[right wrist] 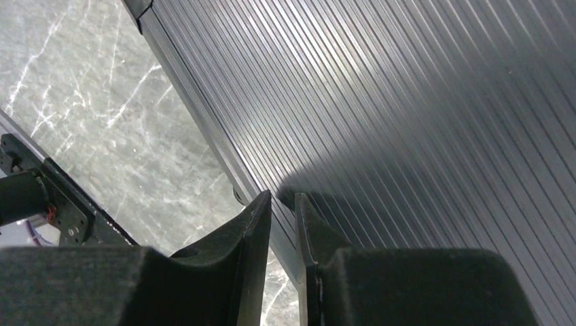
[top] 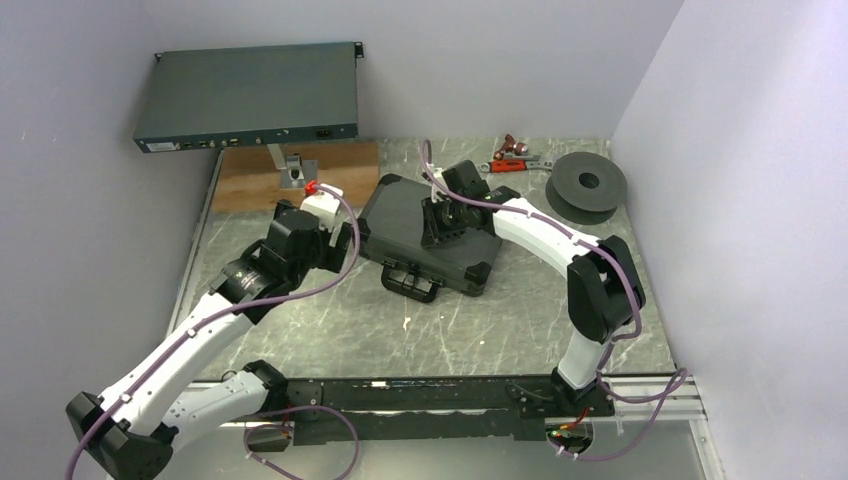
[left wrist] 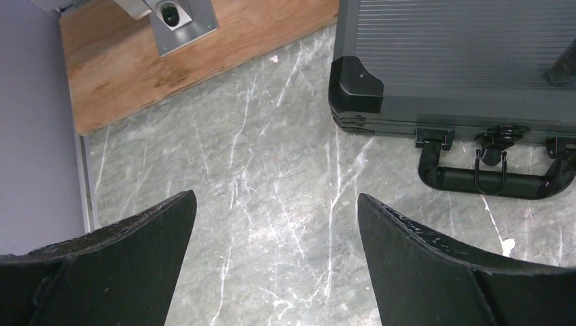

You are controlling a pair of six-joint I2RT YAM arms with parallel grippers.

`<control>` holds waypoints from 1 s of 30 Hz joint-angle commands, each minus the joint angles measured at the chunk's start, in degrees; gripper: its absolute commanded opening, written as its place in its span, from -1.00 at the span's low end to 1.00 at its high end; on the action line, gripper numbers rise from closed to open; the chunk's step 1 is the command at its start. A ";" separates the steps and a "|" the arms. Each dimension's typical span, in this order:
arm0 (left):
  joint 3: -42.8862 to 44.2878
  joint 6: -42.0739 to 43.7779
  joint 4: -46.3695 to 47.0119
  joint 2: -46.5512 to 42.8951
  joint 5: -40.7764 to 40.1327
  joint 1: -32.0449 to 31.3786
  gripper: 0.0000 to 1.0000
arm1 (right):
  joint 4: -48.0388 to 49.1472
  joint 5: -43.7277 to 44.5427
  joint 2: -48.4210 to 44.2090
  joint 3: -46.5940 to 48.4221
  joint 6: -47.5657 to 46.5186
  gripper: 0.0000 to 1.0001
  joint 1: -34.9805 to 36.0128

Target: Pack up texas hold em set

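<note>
Briefcase [top: 425, 235] closed, lying flat mid-tabletop [left wrist: 272, 149], ribbed lid up. Handle [left wrist: 496, 180] is on the side facing the arm bases and lies flat against the marble. Moulded corner cap [left wrist: 356, 85] at its left end is visible in the left wrist view.

Left hand [left wrist: 275, 204]: fingers spread wide, nothing between them, over bare tabletop just left of the case's handle-side corner. Apart from the case.

Right hand [right wrist: 283, 200]: over the lid, close to one of its edges. Fingers are pressed nearly together with only a thin slit between them, pinching nothing. Can't tell whether the tips touch the lid.

Surroundings:
- Wooden board [left wrist: 204, 61] at the far left of the tabletop, with a metal bracket [left wrist: 180, 20] on it.
- Grey rack unit [top: 250, 100] raised above that board, by the back wall.
- Dark spool [top: 587, 185] far right, well apart from the case.
- Red-and-silver tool [top: 515, 155] just left of the spool, at the far edge.
</note>
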 commanded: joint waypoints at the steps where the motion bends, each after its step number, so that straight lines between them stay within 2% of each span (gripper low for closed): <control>1: 1.69 -1.77 0.12 1.42 1.20 0.18 0.90 | 1.78 -2.09 -0.87 -1.99 -0.32 -0.56 -0.19; 5: 2.84 -5.80 -0.10 3.76 0.15 0.30 0.98 | 1.85 0.63 -4.01 -2.78 0.65 -0.51 -0.23; 7: 4.58 -8.06 -1.20 6.39 0.86 0.70 0.99 | 1.31 2.86 -5.31 -3.12 1.54 -0.40 -0.23; 11: 8.24 -10.49 -0.76 12.78 5.37 3.85 0.99 | -0.04 10.17 -9.33 -5.21 4.29 0.18 -0.25; 15: 11.01 -10.85 3.88 19.06 18.52 11.44 0.99 | 0.63 20.06 -17.34 -11.36 10.11 0.86 -1.41; 16: 11.46 -10.76 4.66 20.10 19.63 12.48 0.99 | 1.24 21.21 -18.69 -13.33 11.46 0.97 -2.23; 23: 13.79 -9.62 11.72 31.90 25.48 16.33 0.99 | 2.74 22.71 -28.96 -23.58 19.04 1.00 -11.15; 30: 14.49 -10.32 17.27 39.34 30.49 18.27 0.99 | 2.51 23.15 -30.46 -26.27 21.00 0.99 -15.03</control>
